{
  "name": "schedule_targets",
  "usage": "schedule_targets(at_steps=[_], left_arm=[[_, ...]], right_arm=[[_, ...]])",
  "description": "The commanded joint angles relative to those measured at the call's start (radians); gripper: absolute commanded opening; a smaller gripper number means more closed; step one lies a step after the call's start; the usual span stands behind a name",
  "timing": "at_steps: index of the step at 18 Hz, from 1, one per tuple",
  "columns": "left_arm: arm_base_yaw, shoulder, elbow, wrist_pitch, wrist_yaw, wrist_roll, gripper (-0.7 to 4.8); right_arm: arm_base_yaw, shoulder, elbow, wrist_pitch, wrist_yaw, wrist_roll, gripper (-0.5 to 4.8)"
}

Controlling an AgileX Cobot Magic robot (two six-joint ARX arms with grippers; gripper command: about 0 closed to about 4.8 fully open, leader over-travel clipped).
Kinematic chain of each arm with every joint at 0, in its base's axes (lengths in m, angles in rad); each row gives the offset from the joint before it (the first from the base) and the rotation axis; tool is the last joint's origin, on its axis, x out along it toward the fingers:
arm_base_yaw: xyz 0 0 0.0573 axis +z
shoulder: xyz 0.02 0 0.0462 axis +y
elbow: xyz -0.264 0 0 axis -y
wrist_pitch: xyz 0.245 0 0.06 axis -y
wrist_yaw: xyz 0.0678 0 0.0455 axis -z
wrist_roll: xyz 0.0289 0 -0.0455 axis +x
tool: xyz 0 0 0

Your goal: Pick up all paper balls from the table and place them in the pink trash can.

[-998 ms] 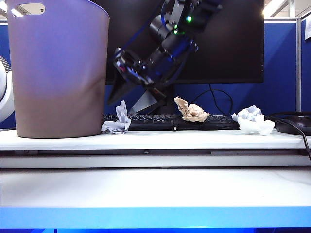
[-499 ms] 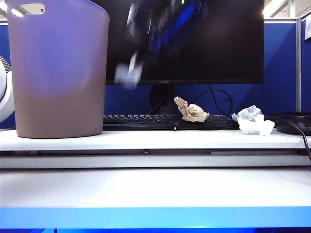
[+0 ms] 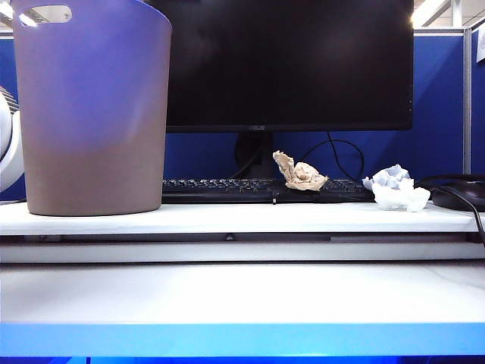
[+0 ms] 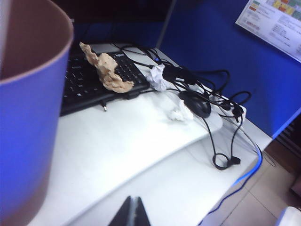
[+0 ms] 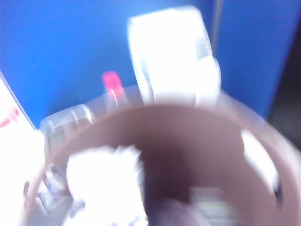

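The pink trash can [image 3: 91,114] stands at the left of the raised desk shelf. A tan paper ball [image 3: 300,173] lies on the keyboard, and a white paper ball [image 3: 395,189] sits further right. Neither arm shows in the exterior view. In the left wrist view my left gripper [image 4: 132,207] is shut and empty above the table [image 4: 141,155], beside the trash can [image 4: 28,117], with the tan ball [image 4: 107,70] and two white balls [image 4: 156,77] [image 4: 181,113] beyond. The blurred right wrist view looks down into the can [image 5: 263,141], with a white paper ball [image 5: 103,181] over its mouth. My right gripper's fingers are lost in the blur.
A black monitor [image 3: 288,61] and keyboard [image 3: 227,189] stand behind the balls. A black mouse [image 4: 197,103] with tangled cables [image 4: 221,141] lies at the shelf's right end. The lower table [image 3: 242,296] has a blue front edge.
My right arm lifted the white ball that lay by the can's base, swung up and left, and has gone out of the exterior view. That ball has left the shelf.
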Motion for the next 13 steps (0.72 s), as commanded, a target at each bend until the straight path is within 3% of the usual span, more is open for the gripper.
schedule_targets(at_steps=[1,2,4,5,7,9,10,11,13], left_arm=[[-0.022,0.008,0.005,0.087,0.042,-0.020,-0.05],[-0.061,0.027,0.005,0.163,0.036,-0.053,-0.05],[-0.250,0.145,0.005,0.429,-0.063,-0.081,-0.05],[-0.355,0.226,0.011,0.525,-0.167,-0.068,-0.05],[-0.478,0.392,0.051,0.645,-0.299,-0.019,-0.01],[-0.558,0.647,0.150,0.800,-0.439,-0.013,0.83],[-0.568,0.823,0.238,0.864,-0.570,-0.013,1.65],[-0.567,0.923,0.291,0.883,-0.594,-0.013,2.18],[-0.568,1.136,0.434,0.886,-0.614,0.025,4.15]], right_arm=[[-0.056,-0.118,0.010,-0.055,0.205,-0.030,4.79],[-0.084,-0.168,0.010,-0.114,0.299,-0.063,4.79],[-0.170,-0.274,0.010,-0.324,0.475,-0.095,4.79],[-0.209,-0.307,0.010,-0.414,0.504,-0.096,4.79],[-0.280,-0.356,0.010,-0.583,0.549,-0.100,4.79],[-0.352,-0.428,-0.042,-0.670,0.589,-0.085,4.79],[-0.390,-0.493,-0.111,-0.670,0.597,-0.085,4.79],[-0.390,-0.516,-0.134,-0.676,0.598,-0.085,4.79],[-0.393,-0.552,-0.170,-0.699,0.639,-0.083,4.79]])
